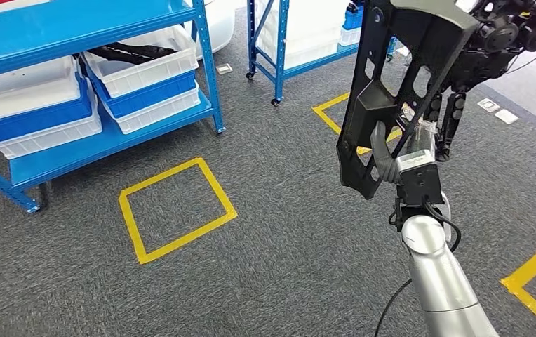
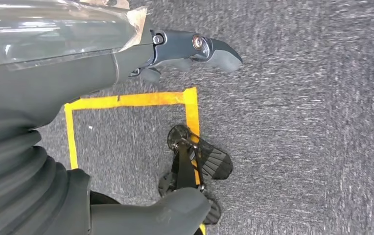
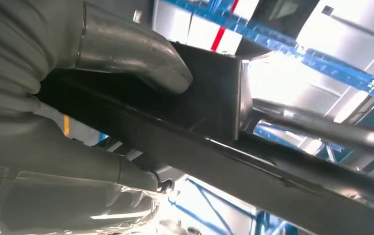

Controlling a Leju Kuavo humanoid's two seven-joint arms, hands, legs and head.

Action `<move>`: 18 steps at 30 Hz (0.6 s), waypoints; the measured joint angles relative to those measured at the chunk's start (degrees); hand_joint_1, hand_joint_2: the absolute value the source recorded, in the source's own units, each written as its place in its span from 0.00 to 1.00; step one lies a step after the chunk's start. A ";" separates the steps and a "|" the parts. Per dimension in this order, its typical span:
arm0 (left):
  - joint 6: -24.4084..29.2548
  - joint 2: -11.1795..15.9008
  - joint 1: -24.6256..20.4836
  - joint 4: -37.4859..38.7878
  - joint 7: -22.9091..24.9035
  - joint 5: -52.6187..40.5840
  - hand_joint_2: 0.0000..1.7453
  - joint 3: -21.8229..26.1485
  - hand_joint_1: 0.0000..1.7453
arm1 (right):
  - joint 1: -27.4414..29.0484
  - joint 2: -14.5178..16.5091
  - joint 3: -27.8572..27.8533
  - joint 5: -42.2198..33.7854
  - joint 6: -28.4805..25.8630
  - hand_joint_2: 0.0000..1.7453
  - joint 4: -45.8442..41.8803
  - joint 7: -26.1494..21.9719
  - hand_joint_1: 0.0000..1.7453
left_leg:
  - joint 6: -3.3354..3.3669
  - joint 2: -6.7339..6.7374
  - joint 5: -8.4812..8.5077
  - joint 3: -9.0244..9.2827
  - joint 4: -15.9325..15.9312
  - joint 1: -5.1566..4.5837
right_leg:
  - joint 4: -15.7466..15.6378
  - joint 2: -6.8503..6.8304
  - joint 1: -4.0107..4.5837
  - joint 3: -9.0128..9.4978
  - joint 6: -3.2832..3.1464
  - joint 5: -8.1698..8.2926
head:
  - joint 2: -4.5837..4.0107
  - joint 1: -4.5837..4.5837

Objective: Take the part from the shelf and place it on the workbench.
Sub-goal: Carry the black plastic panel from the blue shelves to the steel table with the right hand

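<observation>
1. One black part: a long, flat moulded piece with cut-out openings, held upright and slightly tilted above the grey carpet floor, well apart from the shelf.
2. Right hand: on a silver arm rising from the lower edge of the head view; it grips the part near the part's lower end. In the right wrist view the thick grey thumb presses on a black face of the part, with the fingers closed about it from the other side.
3. Left hand: seen in the left wrist view hanging over the carpet; its fingers reach out straight and hold nothing, the thumb set apart from them.
4. Blue shelf: at the left of the head view, carrying white bins stacked on blue ones; one upper bin holds dark items, too unclear to identify.
5. Second blue shelf: further back on castors, with a white bin on its lower level.
6. Yellow tape square: on the carpet, just in front of the first shelf.
7. Further yellow tape lines: at the lower right of the head view and behind the part.
</observation>
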 joint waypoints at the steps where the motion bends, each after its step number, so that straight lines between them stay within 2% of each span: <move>1: -0.04 0.00 0.06 0.01 0.04 -0.06 1.00 0.01 0.00 | 0.24 0.05 -0.12 1.12 -0.90 1.00 -0.02 -0.02 1.00 | 0.18 0.70 0.07 -0.09 -0.09 -0.07 | 3.75 -1.23 0.07 -1.77 -0.26 -1.78 | 0.00 0.16; 3: -0.13 -0.02 0.14 0.01 0.07 -0.26 1.00 0.01 0.00 | 1.12 0.19 -0.26 4.35 -3.54 1.00 -0.01 0.00 1.00 | 0.19 2.34 0.11 -0.27 -0.04 -0.18 | 10.15 -2.04 -0.03 -4.37 -0.10 -4.19 | -0.01 0.36; 4: -0.21 -0.04 0.15 0.01 0.07 -0.45 1.00 0.01 0.00 | 1.62 0.22 -0.34 6.10 -4.92 1.00 -0.02 0.10 1.00 | 0.15 3.16 0.10 -0.31 -0.01 -0.20 | 10.45 -2.26 -0.11 -4.10 0.31 -4.20 | -0.01 0.37; 5: -0.35 -0.08 0.13 0.01 0.06 -0.64 1.00 0.01 0.00 | 2.05 0.25 -0.45 7.96 -6.27 1.00 -0.10 0.35 1.00 | 0.09 3.98 0.07 -0.32 0.04 -0.19 | 8.48 -2.62 -0.20 -2.66 0.82 -3.46 | -0.01 0.37; 6: -0.54 -0.13 0.10 0.01 0.03 -0.94 1.00 0.01 0.00 | 2.40 0.27 -0.59 10.32 -7.82 1.00 -0.30 0.77 1.00 | -0.06 4.72 -0.02 -0.29 0.16 -0.19 | 4.32 -3.61 -0.31 -0.09 1.32 -2.19 | -0.01 0.37; 7: -0.79 -0.16 0.05 0.01 -0.01 -1.32 1.00 0.00 0.00 | 2.77 0.28 -0.78 13.10 -9.58 1.00 -0.59 1.31 1.00 | -0.31 5.39 -0.18 -0.28 0.33 -0.30 | 0.11 -5.08 -0.35 2.39 1.52 -1.10 | -0.01 0.36; 8: -1.04 -0.17 0.00 0.01 -0.05 -1.71 1.00 -0.02 0.00 | 3.16 0.33 -1.04 16.40 -11.58 1.00 -1.05 2.00 1.00 | -0.64 5.96 -0.39 -0.28 0.56 -0.43 | -3.14 -6.26 -0.26 4.24 1.47 -0.29 | -0.01 0.35; 9: -1.23 -0.17 -0.05 0.00 -0.08 -2.17 1.00 -0.05 0.00 | 3.66 0.38 -1.37 19.72 -13.53 1.00 -1.61 2.72 1.00 | -1.02 6.48 -0.59 -0.27 0.76 -0.58 | -5.10 -7.03 -0.15 5.31 1.17 0.15 | 0.00 0.31; 10: -1.39 -0.16 -0.11 -0.01 -0.05 -2.58 1.00 -0.09 0.00 | 4.21 0.42 -1.73 22.37 -14.99 1.00 -2.24 3.39 1.00 | -1.33 7.00 -0.71 -0.23 0.86 -0.69 | -5.45 -6.99 0.00 5.38 0.72 0.24 | 0.00 0.25; 12: -1.56 -0.17 -0.31 0.00 0.05 -3.08 1.00 -0.17 0.00 | 5.26 0.45 -2.41 25.52 -16.45 1.00 -3.50 4.46 1.00 | -1.87 8.04 -0.90 -0.12 0.97 -0.53 | -5.52 -5.41 -0.16 5.20 -0.04 0.62 | 0.00 0.12; 13: -1.61 -0.17 -0.43 0.00 0.11 -3.17 1.00 -0.20 0.00 | 5.64 0.48 -2.67 26.06 -16.59 1.00 -4.07 4.76 1.00 | -2.17 7.44 -1.45 -0.21 1.48 -0.33 | -5.56 -4.67 -0.35 5.09 -0.40 0.83 | 0.00 0.07; 14: -1.64 -0.19 -0.54 0.00 0.14 -3.20 1.00 -0.21 0.00 | 5.87 0.51 -2.86 26.29 -16.62 1.00 -4.53 4.97 1.00 | -2.47 6.04 -2.63 -0.71 2.89 -0.11 | -5.62 -3.96 -0.56 5.01 -0.76 1.02 | -0.01 0.02; 16: -1.70 -0.22 -0.59 0.01 0.19 -3.26 1.00 -0.22 0.00 | 6.05 0.66 -3.06 26.52 -16.63 1.00 -5.15 5.20 1.00 | -2.97 2.06 -6.67 -3.39 9.34 0.19 | -5.65 -2.64 -0.68 4.76 -1.37 1.33 | -0.01 -0.08; 17: -1.76 -0.24 -0.55 0.01 0.21 -3.27 1.00 -0.23 0.00 | 6.16 0.74 -3.10 26.65 -16.64 1.00 -5.30 5.28 1.00 | -3.05 0.90 -8.67 -5.30 13.51 0.24 | -5.65 -1.91 -0.57 4.58 -1.61 1.46 | -0.01 -0.11; 18: -1.90 -0.25 -0.51 0.01 0.17 -3.26 1.00 -0.23 0.00 | 6.40 0.83 -3.12 26.81 -16.66 1.00 -5.44 5.33 1.00 | -3.02 0.39 -9.85 -6.90 16.83 0.23 | -5.64 -1.10 -0.42 4.39 -1.81 1.60 | -0.01 -0.13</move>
